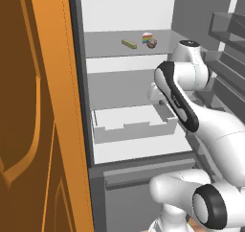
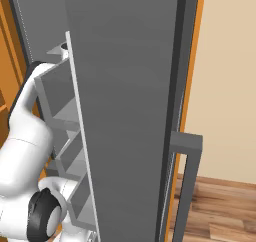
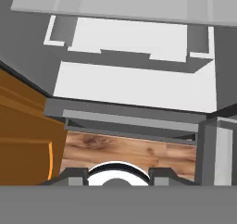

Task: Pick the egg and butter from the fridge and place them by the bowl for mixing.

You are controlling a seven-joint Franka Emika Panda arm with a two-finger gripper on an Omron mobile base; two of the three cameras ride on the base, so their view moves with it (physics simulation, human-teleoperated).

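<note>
The fridge [image 1: 125, 77] stands open. On its upper shelf lie the olive-yellow butter [image 1: 128, 44] and, to its right, the small brown-grey egg [image 1: 152, 43]. My arm reaches into the fridge below that shelf, and its forearm hides most of the hand. In the hand view my gripper [image 3: 119, 177] is open with nothing between its fingertips [image 3: 74, 176]. It looks down over the white drawer tray [image 3: 134, 56] toward the fridge's lower front edge. The bowl is out of view.
A rainbow-striped cake slice [image 1: 147, 36] sits just behind the egg. The drawer tray [image 1: 134, 128] sits on the fridge floor. The door with its racks [image 1: 229, 68] stands open on the right, and the door [image 2: 125, 111] blocks the right base view. An orange cupboard [image 1: 43, 130] flanks the left.
</note>
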